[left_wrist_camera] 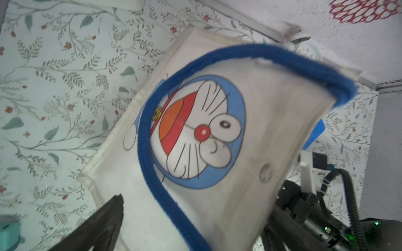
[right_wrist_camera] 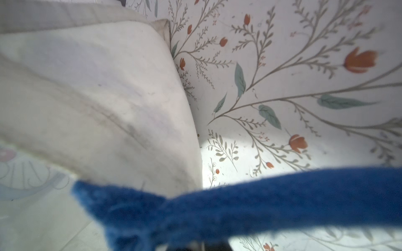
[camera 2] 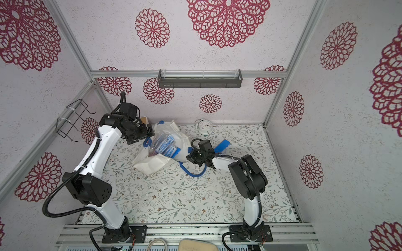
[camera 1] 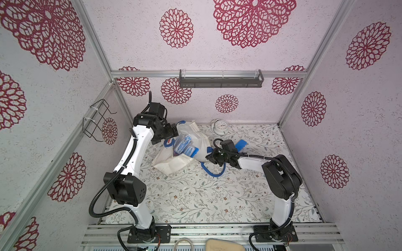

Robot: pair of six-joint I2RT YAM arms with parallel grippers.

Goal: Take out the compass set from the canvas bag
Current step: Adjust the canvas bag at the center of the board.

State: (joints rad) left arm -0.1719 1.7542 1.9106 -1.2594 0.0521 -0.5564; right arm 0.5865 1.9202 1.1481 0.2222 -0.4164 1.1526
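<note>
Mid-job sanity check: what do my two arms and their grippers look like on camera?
Both match: the left arm and right arm have white link shells and bulky black joint housings, on black base plates. Black corrugated cable conduit loops alongside each, tied with white zip ties. The left gripper and right gripper are black throughout. A green light glows near the right wrist.

Off-white canvas bag, blue handles — floral table
</note>
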